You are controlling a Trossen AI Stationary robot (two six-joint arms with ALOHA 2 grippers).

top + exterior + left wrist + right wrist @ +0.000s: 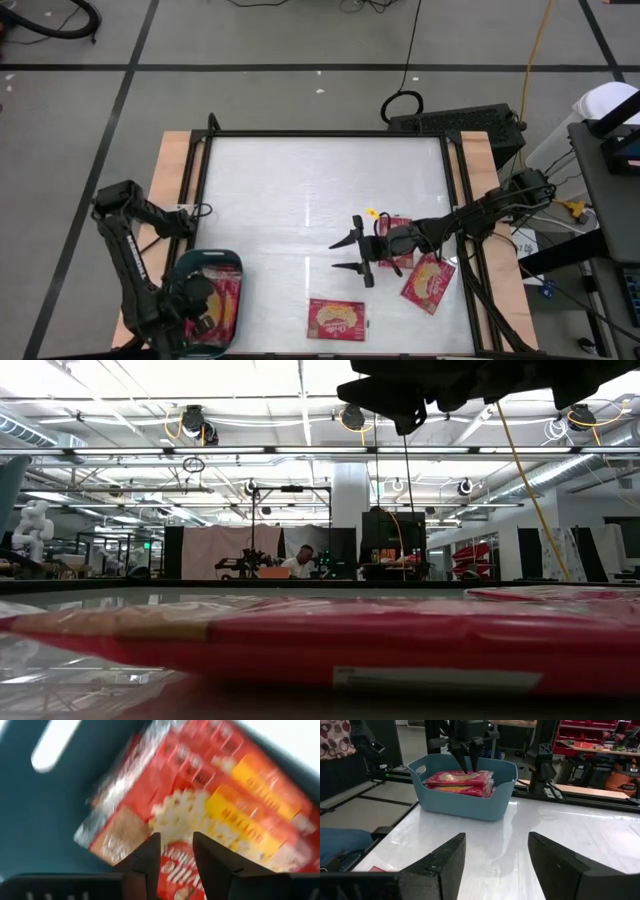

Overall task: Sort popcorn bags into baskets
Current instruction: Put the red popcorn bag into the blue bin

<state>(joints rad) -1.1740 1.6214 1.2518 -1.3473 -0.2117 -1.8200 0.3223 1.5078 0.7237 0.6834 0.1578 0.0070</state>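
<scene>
On the glossy white tabletop (300, 190), a teal-blue rectangular plastic basket (470, 802) at seven o'clock holds stacked red flat popcorn bags (462, 782); left gripper (469, 764) hovers over them, fingers slightly parted and empty, while right gripper (352, 250) near centre gapes wide.

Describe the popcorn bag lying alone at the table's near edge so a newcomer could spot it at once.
In the high view, start from the white table and the teal basket at its near left corner. Move right along the near edge to a flat red bag, picture side up. It lies alone and square to the edge, while the other two loose bags sit farther right by the right gripper, one tilted.
</scene>
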